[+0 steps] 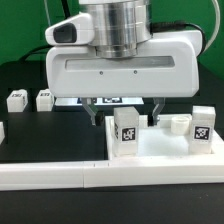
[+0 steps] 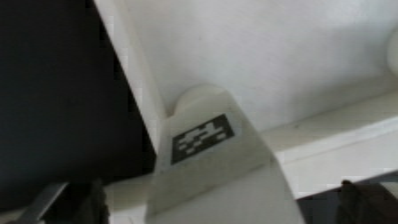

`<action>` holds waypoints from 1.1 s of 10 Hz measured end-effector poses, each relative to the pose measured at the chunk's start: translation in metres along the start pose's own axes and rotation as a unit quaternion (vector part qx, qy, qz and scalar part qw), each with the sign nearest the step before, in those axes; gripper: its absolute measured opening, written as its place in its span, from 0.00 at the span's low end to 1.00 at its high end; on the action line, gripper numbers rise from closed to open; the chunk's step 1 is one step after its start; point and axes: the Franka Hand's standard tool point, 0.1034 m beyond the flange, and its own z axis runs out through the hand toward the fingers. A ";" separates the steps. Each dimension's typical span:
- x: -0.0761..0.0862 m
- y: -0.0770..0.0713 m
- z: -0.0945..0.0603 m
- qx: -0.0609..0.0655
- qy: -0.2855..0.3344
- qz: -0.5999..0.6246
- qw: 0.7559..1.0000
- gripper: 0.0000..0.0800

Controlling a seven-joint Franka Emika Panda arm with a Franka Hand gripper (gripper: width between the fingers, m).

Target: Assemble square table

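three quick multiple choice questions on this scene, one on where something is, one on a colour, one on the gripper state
1. Where is the leg that sits between the fingers of the gripper?
A on the square table top
B stacked on another leg
C hanging in the air

2. What colour is the table around the top?
A red
B black
C yellow

3. How is the gripper?
A shut on a leg
B shut on nothing
C open, one finger on either side of the leg

Answers:
1 A, the leg's base rests on the white top.
2 B, the surface is plainly black.
3 C, both views show gaps between the fingers and the leg.
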 end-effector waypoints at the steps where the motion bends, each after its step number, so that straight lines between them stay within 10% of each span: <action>1: 0.000 0.001 0.001 0.000 0.003 -0.022 1.000 0.81; 4: 0.000 0.000 0.001 0.002 0.003 0.002 1.000 0.65; 6: 0.000 0.000 0.001 0.004 0.002 0.076 0.997 0.36; 9: 0.000 0.001 0.001 0.007 0.002 0.193 0.981 0.36; 11: 0.001 0.005 0.000 0.030 -0.009 0.377 0.926 0.36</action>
